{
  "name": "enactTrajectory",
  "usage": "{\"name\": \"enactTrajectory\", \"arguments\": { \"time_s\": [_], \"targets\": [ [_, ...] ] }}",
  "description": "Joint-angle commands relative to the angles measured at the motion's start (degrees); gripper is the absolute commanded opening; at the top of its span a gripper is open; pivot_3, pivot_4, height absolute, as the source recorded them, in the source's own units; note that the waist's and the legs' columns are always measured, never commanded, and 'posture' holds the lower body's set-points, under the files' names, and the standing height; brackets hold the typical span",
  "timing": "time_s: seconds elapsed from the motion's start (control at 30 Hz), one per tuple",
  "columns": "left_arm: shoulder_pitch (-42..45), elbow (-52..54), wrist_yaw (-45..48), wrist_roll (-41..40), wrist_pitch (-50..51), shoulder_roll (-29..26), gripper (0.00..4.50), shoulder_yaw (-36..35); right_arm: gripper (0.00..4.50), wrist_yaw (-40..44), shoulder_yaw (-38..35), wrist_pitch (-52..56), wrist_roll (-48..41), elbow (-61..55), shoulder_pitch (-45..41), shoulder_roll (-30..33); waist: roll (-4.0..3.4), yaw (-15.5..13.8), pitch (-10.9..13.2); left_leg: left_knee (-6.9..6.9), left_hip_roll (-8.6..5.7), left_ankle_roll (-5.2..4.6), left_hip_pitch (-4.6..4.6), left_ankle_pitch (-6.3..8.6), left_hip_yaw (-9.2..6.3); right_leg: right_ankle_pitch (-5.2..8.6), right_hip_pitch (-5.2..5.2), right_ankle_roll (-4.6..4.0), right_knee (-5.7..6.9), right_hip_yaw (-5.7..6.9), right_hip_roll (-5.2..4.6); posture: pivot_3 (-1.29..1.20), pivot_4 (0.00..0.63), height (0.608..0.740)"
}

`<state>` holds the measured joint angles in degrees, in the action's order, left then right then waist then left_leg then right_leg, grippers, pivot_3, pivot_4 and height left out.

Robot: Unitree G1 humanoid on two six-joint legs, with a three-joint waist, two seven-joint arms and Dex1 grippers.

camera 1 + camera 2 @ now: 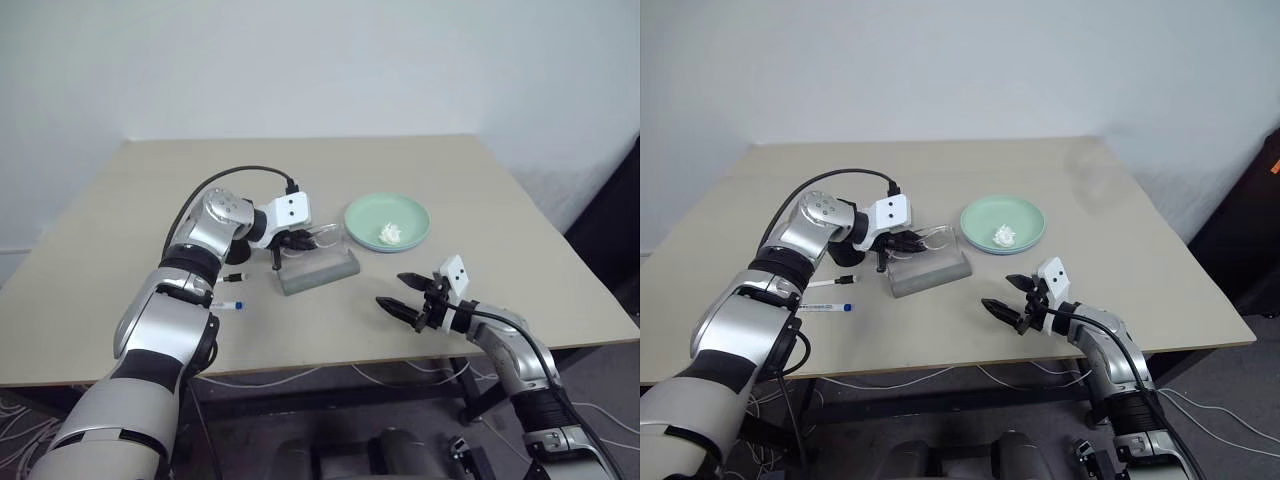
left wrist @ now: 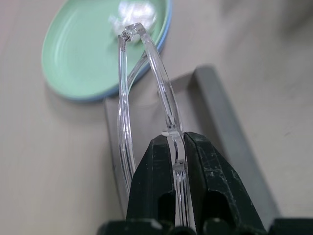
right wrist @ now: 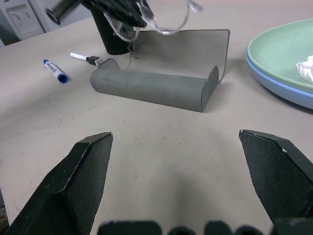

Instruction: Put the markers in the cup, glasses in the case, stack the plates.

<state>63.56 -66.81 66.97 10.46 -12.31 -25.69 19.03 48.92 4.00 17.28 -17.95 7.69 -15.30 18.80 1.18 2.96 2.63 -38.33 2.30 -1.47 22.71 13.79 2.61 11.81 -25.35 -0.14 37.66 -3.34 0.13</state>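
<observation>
The right gripper [image 1: 408,297] idles wide open while the left gripper [image 2: 178,161] pinches the clear-framed thin glasses [image 3: 168,17] above the open grey oblong case [image 3: 161,78]; that thin grip could slip.

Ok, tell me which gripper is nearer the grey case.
Left. The left gripper holds the glasses just above the open case; the right gripper hovers open nearer the table's front edge.

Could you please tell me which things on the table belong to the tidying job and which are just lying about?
Job: glasses, held above the open case; markers; cup; stacked plates.
Lying about: tissue wad on the top plate.
</observation>
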Motion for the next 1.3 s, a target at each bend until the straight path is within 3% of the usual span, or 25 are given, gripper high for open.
{"name": "enactTrajectory", "arguments": {
  "time_s": [0.03, 0.6, 0.73, 1.1, 1.3],
  "targets": [
    [1.95, -2.24, -0.02, -0.01, -0.41, 1.65, 0.35, -1.53, 4.50, -0.14, -0.46, -1.09, -0.22, -1.05, -1.67, -0.04, 0.02, -0.01, 0.01, 0.00, 0.00, 0.00, 0.01, 0.00, 0.00, 0.00, 0.00, 0.00, 0.00, 0.00, 0.00, 0.00, 0.000, 0.740],
    [2.39, -3.57, 0.07, 1.20, -1.06, 2.12, 0.35, -2.74, 4.50, -0.19, -0.37, -1.18, -0.30, -0.91, -1.73, 0.03, 0.05, 0.03, 0.02, -0.01, 0.00, 0.00, 0.01, 0.00, -0.01, 0.00, -0.01, 0.00, 0.01, 0.00, 0.00, 0.00, 0.000, 0.740],
    [-0.61, -6.19, 4.68, 3.70, 4.10, 5.89, 0.35, 0.04, 4.50, -2.17, -0.39, -1.28, 0.14, -2.58, -0.11, -0.40, 0.09, -0.06, -0.01, -0.01, -0.03, -0.01, -0.02, 0.01, 0.00, 0.00, 0.04, 0.01, 0.01, 0.00, -0.01, 0.00, 0.000, 0.740],
    [-1.10, -5.77, 5.64, 4.08, 4.91, 5.67, 0.35, -0.49, 4.50, -2.47, 0.08, -1.83, 0.15, -1.28, -0.92, -0.60, 0.09, -0.05, -0.06, -0.12, -0.10, -0.08, -0.08, 0.05, -0.09, 0.04, 0.19, 0.07, 0.01, 0.03, -0.09, 0.00, 0.000, 0.740],
    [-1.33, -5.01, 11.75, 3.43, 6.99, 4.89, 0.35, -0.67, 4.50, -2.51, 0.29, -2.23, 0.19, -0.61, -1.42, -0.76, 0.09, 0.00, -0.06, -0.12, -0.10, -0.08, -0.09, 0.05, -0.08, 0.04, 0.19, 0.07, 0.02, 0.03, -0.08, 0.00, 0.000, 0.740]
  ]
}}
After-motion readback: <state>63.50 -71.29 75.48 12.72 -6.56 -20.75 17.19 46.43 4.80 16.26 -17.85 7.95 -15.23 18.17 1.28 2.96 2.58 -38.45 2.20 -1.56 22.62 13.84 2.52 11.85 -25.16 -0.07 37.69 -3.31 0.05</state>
